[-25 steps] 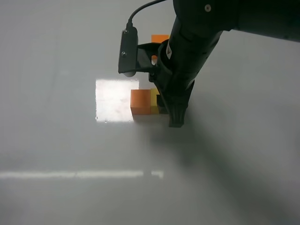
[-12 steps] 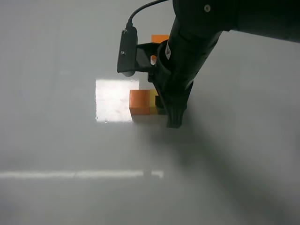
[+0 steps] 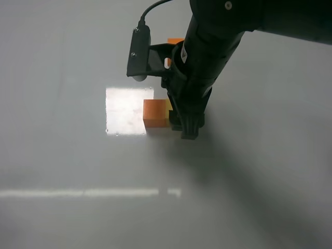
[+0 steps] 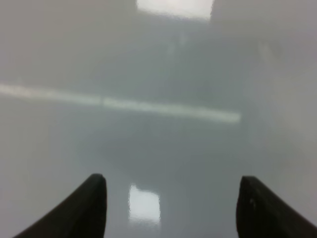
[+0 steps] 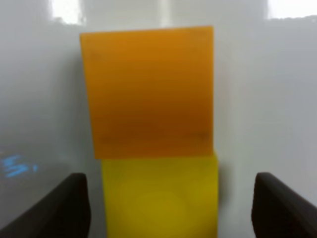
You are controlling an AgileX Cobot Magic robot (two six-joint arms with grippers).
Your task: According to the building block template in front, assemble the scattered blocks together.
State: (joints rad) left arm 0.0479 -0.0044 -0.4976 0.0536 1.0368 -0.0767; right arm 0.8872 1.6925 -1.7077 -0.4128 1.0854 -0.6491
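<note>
Matte orange cube (image 5: 148,91) and matte yellow cube (image 5: 159,196) sit flush on the grey bench (image 3: 62,155), 1 bar lying left-right in the high view, orange leftward. The right end effector (image 5: 168,206) straddles the yellow cube, spread wide, gripping nothing; its black arm (image 3: 212,46) slants down from upper right. The left end effector (image 4: 173,203) gapes, empty.

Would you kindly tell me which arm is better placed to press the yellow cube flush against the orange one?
Right, I would judge. The right gripper straddles the yellow cube, fingers open either side, with the orange cube touching it just beyond. The left gripper has only table between its fingers.
</note>
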